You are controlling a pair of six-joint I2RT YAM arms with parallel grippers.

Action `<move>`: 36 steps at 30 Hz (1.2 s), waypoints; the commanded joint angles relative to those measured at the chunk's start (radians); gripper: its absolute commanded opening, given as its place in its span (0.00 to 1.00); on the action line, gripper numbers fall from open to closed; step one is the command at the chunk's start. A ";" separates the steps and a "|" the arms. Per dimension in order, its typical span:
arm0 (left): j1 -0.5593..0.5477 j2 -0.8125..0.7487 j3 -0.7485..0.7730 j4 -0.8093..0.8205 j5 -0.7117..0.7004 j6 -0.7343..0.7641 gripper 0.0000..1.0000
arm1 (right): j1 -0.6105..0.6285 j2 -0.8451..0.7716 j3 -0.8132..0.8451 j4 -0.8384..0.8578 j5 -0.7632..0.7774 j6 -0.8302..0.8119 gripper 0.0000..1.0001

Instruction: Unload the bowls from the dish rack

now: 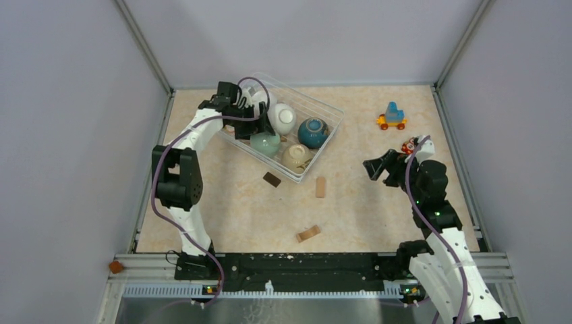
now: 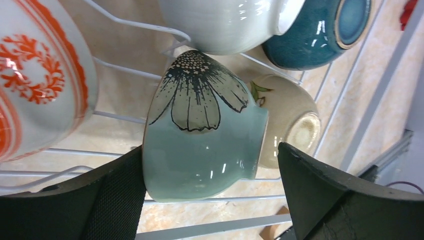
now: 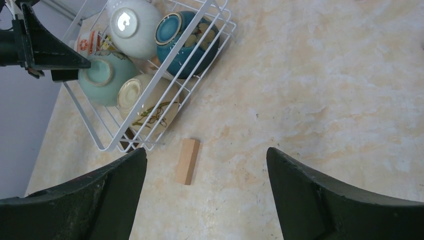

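Observation:
The white wire dish rack (image 1: 318, 98) holds several bowls lying on their sides: white (image 1: 282, 118), dark teal (image 1: 313, 132), pale green (image 1: 266, 143) and beige (image 1: 296, 156). My left gripper (image 1: 247, 125) is open inside the rack. In the left wrist view it (image 2: 210, 180) straddles the pale green bowl (image 2: 205, 145); the left finger touches its rim and the right finger stands apart. The orange-patterned bowl (image 2: 35, 80) lies to the left. My right gripper (image 1: 378, 166) is open and empty above the table, right of the rack. A second white bowl also shows.
A pale wooden block (image 1: 320, 187) lies just in front of the rack, a dark block (image 1: 272, 179) at its near corner, and another block (image 1: 308, 233) nearer the front. A colourful toy train (image 1: 392, 117) and a small red toy (image 1: 408, 146) sit at the back right.

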 commanded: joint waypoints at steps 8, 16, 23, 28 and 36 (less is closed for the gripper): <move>-0.003 -0.073 -0.023 0.066 0.197 -0.083 0.89 | 0.006 -0.024 0.055 0.007 -0.005 -0.001 0.88; -0.004 -0.061 -0.049 0.078 0.227 -0.092 0.67 | 0.006 -0.020 0.059 0.015 -0.013 0.001 0.88; -0.005 -0.063 -0.072 0.098 0.260 -0.101 0.59 | 0.006 -0.019 0.054 0.014 -0.015 0.000 0.88; -0.004 -0.070 -0.101 0.136 0.310 -0.113 0.55 | 0.006 -0.016 0.059 0.016 -0.017 0.000 0.88; -0.003 -0.066 -0.117 0.160 0.317 -0.123 0.37 | 0.006 -0.015 0.065 0.006 -0.018 0.001 0.87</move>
